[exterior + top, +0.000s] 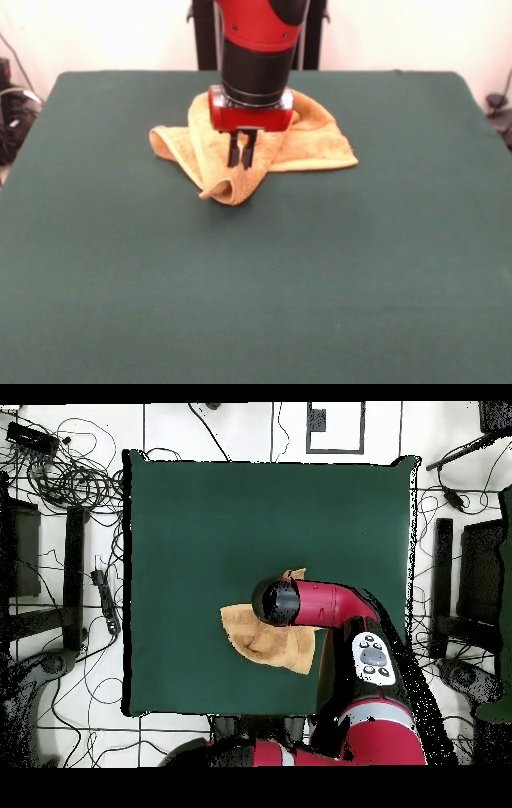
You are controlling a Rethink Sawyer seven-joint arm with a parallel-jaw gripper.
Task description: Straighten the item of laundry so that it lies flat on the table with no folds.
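The item of laundry is a yellow-orange towel, crumpled and folded over itself on the far middle of the table. One rolled fold sticks out toward the front. My gripper hangs just above that fold, its two black fingers drawn close together on the cloth. A ridge of cloth is pinched between them. In the overhead view the arm's end covers the gripper and the towel's middle. The towel shows on one side of the arm, and a small corner on the other.
The green table reaches well past the towel on all sides. Cables and stands lie on the floor around it. The red arm reaches in from the table's edge near the robot's base.
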